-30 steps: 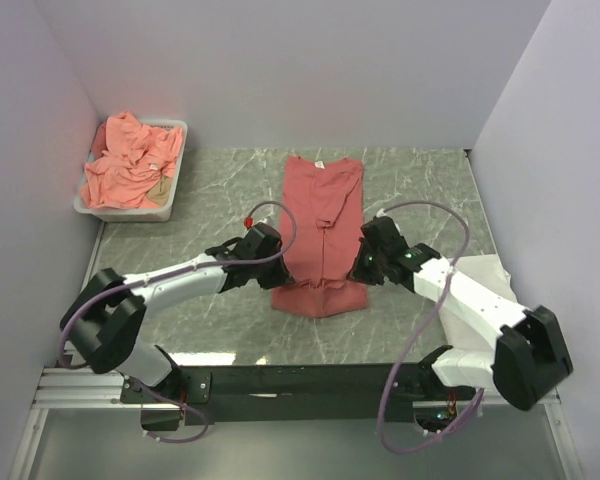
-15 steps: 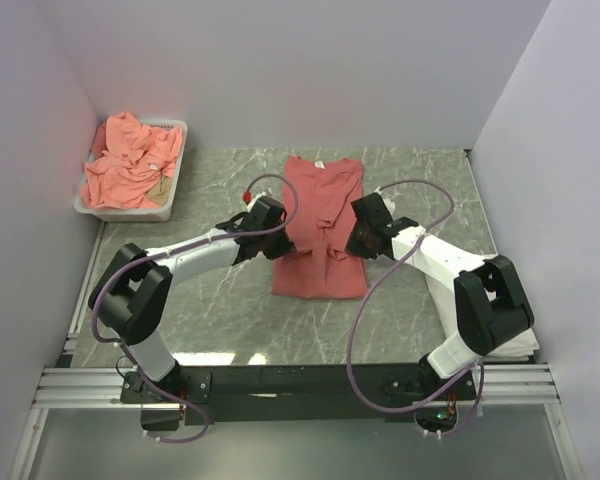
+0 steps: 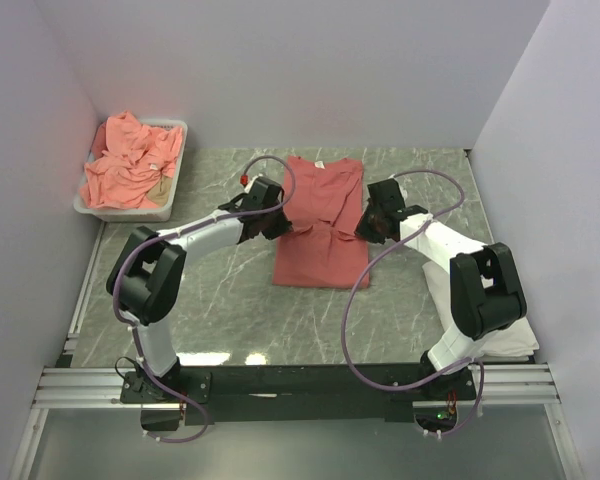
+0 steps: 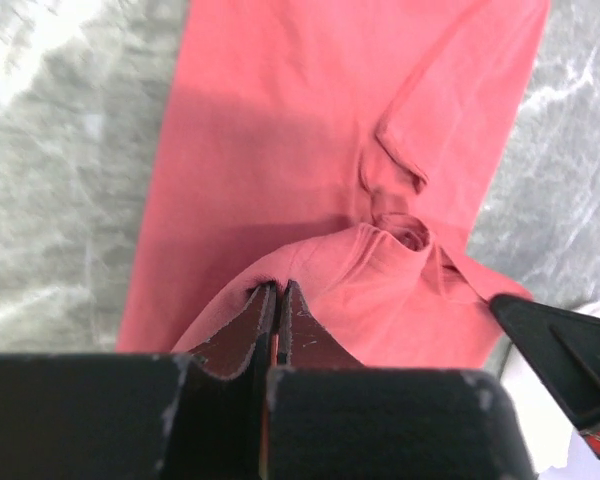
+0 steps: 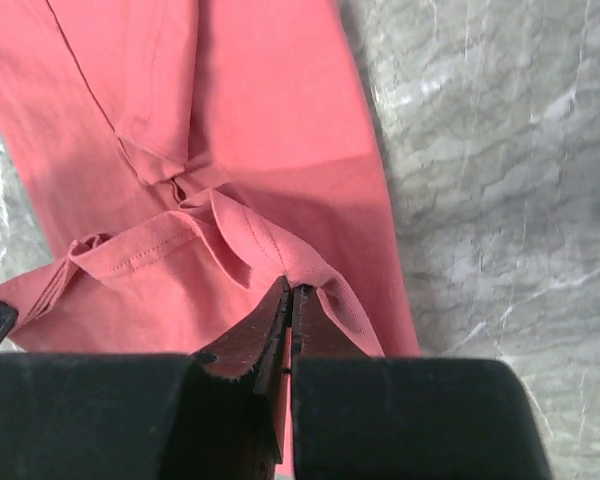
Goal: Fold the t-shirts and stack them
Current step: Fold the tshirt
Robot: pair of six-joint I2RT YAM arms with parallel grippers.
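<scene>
A coral-red t-shirt [image 3: 320,262] lies lengthwise in the middle of the marble table, sleeves folded in, its white neck label at the far end. Its near hem is lifted and doubled back over the body. My left gripper [image 3: 271,222] pinches the hem's left corner, and in the left wrist view the left gripper [image 4: 277,289] is shut on red cloth [image 4: 280,130]. My right gripper [image 3: 373,224] holds the right corner; the right wrist view has the right gripper [image 5: 290,291] shut on the stitched hem of the t-shirt [image 5: 260,100]. More salmon t-shirts [image 3: 130,165] lie crumpled in a tray.
The white plastic tray [image 3: 176,126] stands at the back left against the wall. A white folded garment [image 3: 520,340] lies at the near right, by the right arm's base. White walls close in the left, back and right sides.
Both grippers have moved away from the arm bases toward the collar, carrying the near hem over the shirt's body. The visible shirt has grown shorter.
</scene>
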